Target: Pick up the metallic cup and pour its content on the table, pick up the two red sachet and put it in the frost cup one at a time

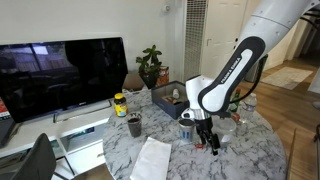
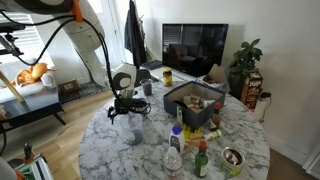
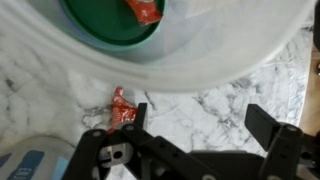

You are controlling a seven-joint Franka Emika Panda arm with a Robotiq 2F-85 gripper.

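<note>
In the wrist view the frost cup (image 3: 230, 50) fills the top of the picture; its bottom looks green and one red sachet (image 3: 145, 10) lies inside it. A second red sachet (image 3: 121, 109) lies on the marble table (image 3: 215, 95), just outside the left finger. My gripper (image 3: 200, 118) is open and empty, low over the table next to the cup. Both exterior views show the gripper (image 1: 208, 140) (image 2: 128, 108) beside the frost cup (image 1: 186, 128) (image 2: 135, 133). I can pick out the metallic cup at the lower left of the wrist view.
A small dark cup (image 1: 134, 125) and a yellow jar (image 1: 120, 103) stand towards the TV. A white sheet (image 1: 152, 160) lies at the table edge. A dark box of items (image 2: 195, 100), a clear water bottle (image 2: 175, 150) and small bottles (image 2: 202, 160) crowd one side.
</note>
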